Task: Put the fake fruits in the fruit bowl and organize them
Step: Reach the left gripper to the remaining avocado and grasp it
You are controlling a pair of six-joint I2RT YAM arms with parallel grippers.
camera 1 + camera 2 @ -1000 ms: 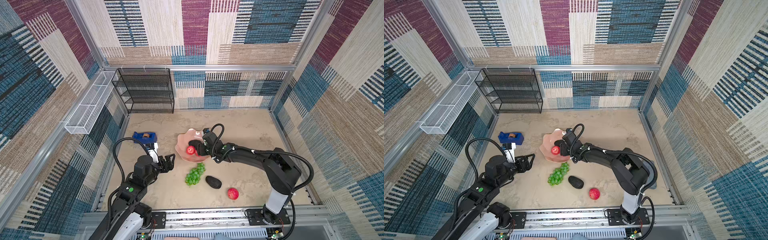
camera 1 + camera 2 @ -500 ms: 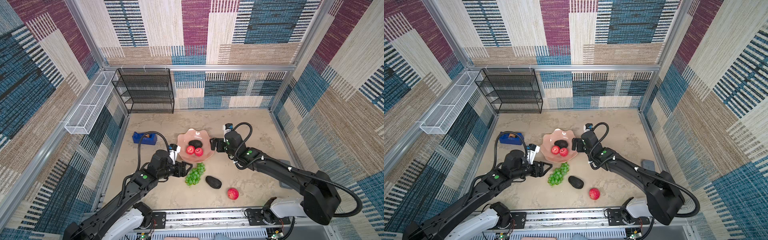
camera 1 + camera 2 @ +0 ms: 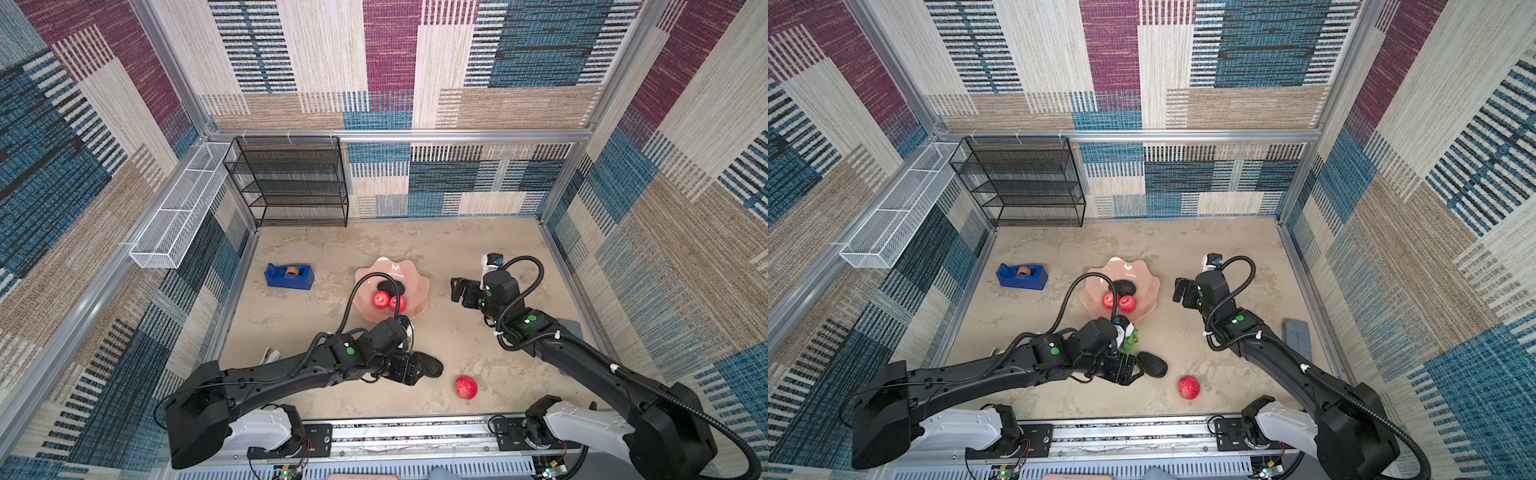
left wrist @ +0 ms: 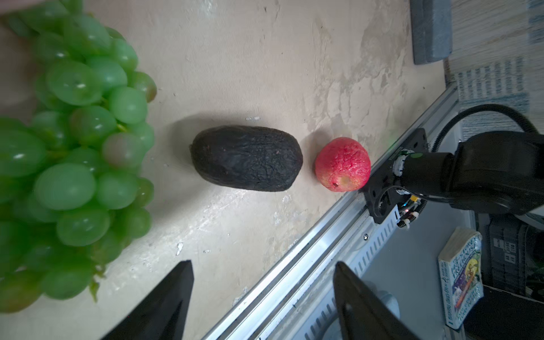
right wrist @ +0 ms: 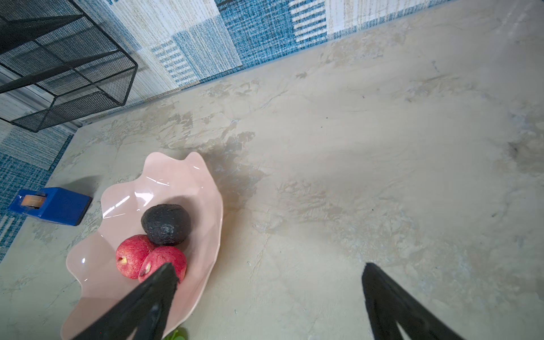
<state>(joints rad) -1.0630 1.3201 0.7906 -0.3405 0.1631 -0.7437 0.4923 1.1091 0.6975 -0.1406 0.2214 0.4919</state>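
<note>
The wide, shallow, glossy pale-pink fruit bowl (image 3: 409,276) with the wavy rim is sitting near the middle of the beige marbled worktop (image 3: 415,241). Three fruits are lying inside it: two small round red apples (image 5: 131,256), touching each other, and one dark bumpy oval avocado (image 5: 165,224) resting against both.

Three more fruits are lying on the worktop outside the bowl, toward the robot's base. One bunch of bright green grapes (image 4: 76,147) is lying just beside the bowl's near rim. A second dark avocado (image 4: 246,158) is lying near the grapes, and a third red apple (image 4: 343,164) is lying beyond it, apart from it.

The left fingers (image 4: 167,306) are standing apart with nothing between them, pointing at the second dark avocado from just short of it. The right fingers (image 5: 382,303) are spreading wide and holding nothing, hovering beside the bowl on its right.

One blue plastic tape dispenser (image 3: 289,276) is sitting to the bowl's left.
</note>
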